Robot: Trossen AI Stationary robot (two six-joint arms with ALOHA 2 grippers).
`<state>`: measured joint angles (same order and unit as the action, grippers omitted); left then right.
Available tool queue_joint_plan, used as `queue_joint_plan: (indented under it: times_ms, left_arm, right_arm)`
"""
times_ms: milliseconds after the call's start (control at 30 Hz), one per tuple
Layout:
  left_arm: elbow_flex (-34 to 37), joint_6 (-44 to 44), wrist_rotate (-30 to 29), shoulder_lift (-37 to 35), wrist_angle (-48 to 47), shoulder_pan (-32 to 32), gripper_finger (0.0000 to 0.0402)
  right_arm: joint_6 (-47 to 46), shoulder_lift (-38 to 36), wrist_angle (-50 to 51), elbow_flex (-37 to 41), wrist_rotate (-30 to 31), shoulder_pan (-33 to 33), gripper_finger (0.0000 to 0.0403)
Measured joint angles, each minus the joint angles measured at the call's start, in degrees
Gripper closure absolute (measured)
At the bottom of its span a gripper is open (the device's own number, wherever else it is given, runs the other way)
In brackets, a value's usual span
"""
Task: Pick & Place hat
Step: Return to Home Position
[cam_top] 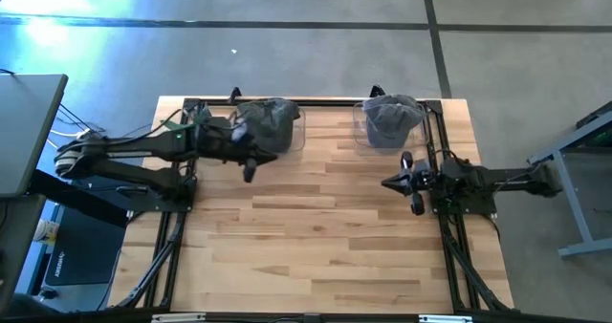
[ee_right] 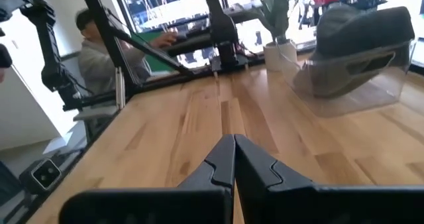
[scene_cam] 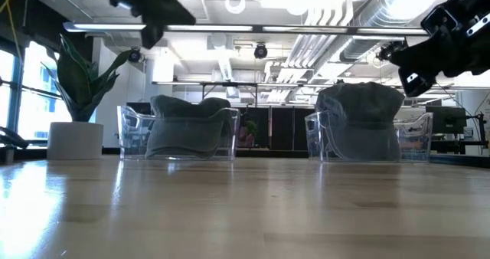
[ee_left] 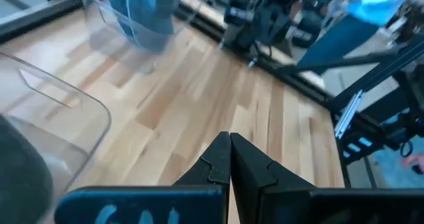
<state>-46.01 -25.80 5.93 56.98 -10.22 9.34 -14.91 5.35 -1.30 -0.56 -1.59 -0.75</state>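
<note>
A: How did the table (cam_top: 325, 237) look?

B: Most of its wood lay bare. The whole middle and the near half were open, edge to edge between the side rails.

A: And the arms?

B: The left arm reached in from the left edge, across the far left corner. The right arm sat at the right edge, about halfway along it. In the low view both hung high above the boards.

A: The bins?

B: Both stood at the far edge, well apart, with bare wood between them. The left bin (cam_top: 298, 137) was near the far left corner, the right bin (cam_top: 360, 132) near the far right corner.

A: The caps?

B: The dark cap (cam_top: 266, 120) sat in the left bin, its crown above the rim. The gray cap (cam_top: 392, 116) sat the same way in the right bin.

A: The grippers?

B: The left gripper (cam_top: 251, 170) hung just in front of the left bin, fingers (ee_left: 215, 164) pressed together, holding nothing. The right gripper (cam_top: 390, 182) pointed toward the middle, apart from the right bin, fingers (ee_right: 222, 161) also together and empty.
</note>
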Motion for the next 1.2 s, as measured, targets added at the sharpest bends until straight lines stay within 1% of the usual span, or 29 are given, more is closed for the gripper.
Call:
queue_joint_plan:
  times_ms: [200,267,367,467,567,667,767,833,900,1067,1133,1200]
  left_arm:
    - [8.5,1.5,4.1,-9.1,2.1,5.3,0.0401]
    - [11.1,1.9,6.0,-11.3,4.5,7.0,0.0401]
    - [14.7,3.3,9.1,-14.1,5.0,9.7,0.0401]
    - [18.4,4.7,13.2,-15.5,9.2,12.3,0.0401]
    - [22.5,5.0,16.6,-16.9,15.6,15.0,0.0401]
    - [26.3,4.3,17.2,-19.2,19.7,17.1,0.0401]
    - [28.9,1.2,15.4,-22.2,21.3,17.3,0.0401]
    - [30.1,0.3,11.8,-25.1,22.5,15.4,0.0401]
    - [31.0,1.0,6.7,-28.1,23.5,12.3,0.0401]
    - [33.3,6.4,-7.1,-37.1,23.0,2.1,0.0401]
    - [33.4,7.3,-8.3,-39.5,19.2,-1.2,0.0401]
    - [33.6,5.8,-8.2,-41.6,15.2,-3.6,0.0402]
  right_arm:
    - [0.3,2.6,0.0,0.0,-0.1,0.0,0.04]
    - [0.4,2.8,0.0,0.0,-0.1,0.0,0.0398]
    - [0.4,2.8,0.0,0.0,-0.1,0.0,0.0395]
    - [0.4,2.9,0.0,0.0,-0.1,0.0,0.0394]
    - [0.4,2.9,0.0,0.0,-0.1,0.0,0.0397]
    - [0.4,2.9,0.0,0.0,-0.1,0.0,0.04]
    - [0.4,2.9,0.0,0.0,-0.1,0.0,0.0399]
    - [0.4,2.9,0.0,0.0,-0.1,0.0,0.0397]
    - [0.4,2.9,0.0,0.0,-0.1,0.0,0.0394]
    - [0.4,2.9,0.0,0.0,-0.1,0.0,0.0396]
    - [0.4,2.9,0.0,0.0,-0.1,0.0,0.0398]
    - [0.4,2.9,0.0,0.0,-0.1,0.0,0.04]
